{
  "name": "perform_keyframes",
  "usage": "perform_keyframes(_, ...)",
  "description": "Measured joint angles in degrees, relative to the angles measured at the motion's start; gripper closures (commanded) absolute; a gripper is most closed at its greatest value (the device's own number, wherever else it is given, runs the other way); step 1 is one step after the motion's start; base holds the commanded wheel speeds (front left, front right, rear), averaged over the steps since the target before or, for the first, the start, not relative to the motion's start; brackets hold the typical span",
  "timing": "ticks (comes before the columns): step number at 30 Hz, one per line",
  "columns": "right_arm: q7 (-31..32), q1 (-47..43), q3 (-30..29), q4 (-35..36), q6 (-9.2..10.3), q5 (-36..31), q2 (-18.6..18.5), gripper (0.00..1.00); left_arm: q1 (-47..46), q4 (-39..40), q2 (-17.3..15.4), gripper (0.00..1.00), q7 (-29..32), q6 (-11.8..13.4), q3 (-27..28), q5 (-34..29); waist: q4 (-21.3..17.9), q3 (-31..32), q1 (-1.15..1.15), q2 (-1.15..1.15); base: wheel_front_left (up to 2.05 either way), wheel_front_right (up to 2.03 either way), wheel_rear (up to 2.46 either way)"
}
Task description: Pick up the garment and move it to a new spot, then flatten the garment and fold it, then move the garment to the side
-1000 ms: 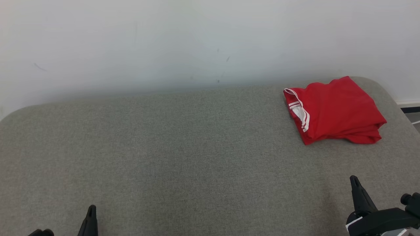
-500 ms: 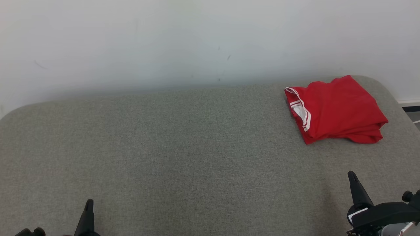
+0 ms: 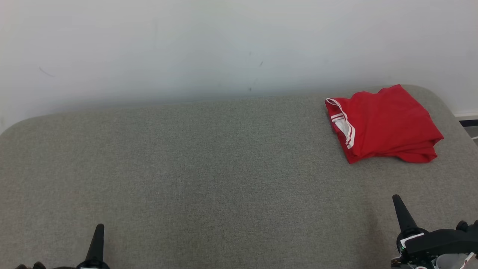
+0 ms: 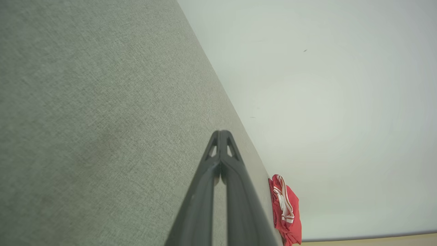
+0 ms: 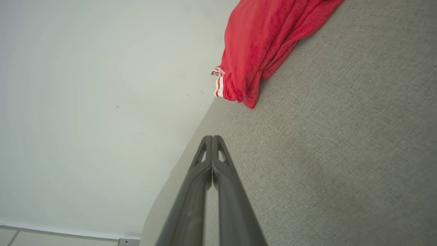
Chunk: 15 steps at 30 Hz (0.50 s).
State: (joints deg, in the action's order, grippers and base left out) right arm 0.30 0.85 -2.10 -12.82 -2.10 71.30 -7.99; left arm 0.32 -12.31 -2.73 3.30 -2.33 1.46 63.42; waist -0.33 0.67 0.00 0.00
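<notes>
A red garment point(image 3: 384, 125) with white stripes lies folded at the far right of the grey fabric surface point(image 3: 209, 164), close to the wall. It also appears in the left wrist view as a small red bundle point(image 4: 285, 210) and, larger, in the right wrist view point(image 5: 266, 44). My left gripper point(image 3: 99, 228) rises at the lower left, shut and holding nothing, far from the garment. Over at the lower right, my right gripper point(image 3: 396, 200) is shut and empty too, well short of the garment. Both pairs of fingers point(image 4: 221, 135) point(image 5: 211, 140) are pressed together.
A white wall point(image 3: 224, 48) runs right behind the surface's far edge. The surface's rounded right corner point(image 3: 444, 102) drops off just past the garment, with a strip of floor point(image 3: 470, 129) beyond it.
The picture has shifted slightly, so the camera moved. Both grippers' tips stand a little higher in the head view than a second ago. The garment has stayed where it lay.
</notes>
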Motion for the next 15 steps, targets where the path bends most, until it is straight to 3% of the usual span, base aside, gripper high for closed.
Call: perform_keyframes(15, 3.0, 1.7, -2.6, -2.0, -2.14, 9.7, 2.7, 1.0, -2.4, -2.0, 0.3, 1.0, 1.3, -2.3, 1.7, 13.5, 0.2, -0.4, 0.0, 0.0, 0.0, 0.0, 0.0)
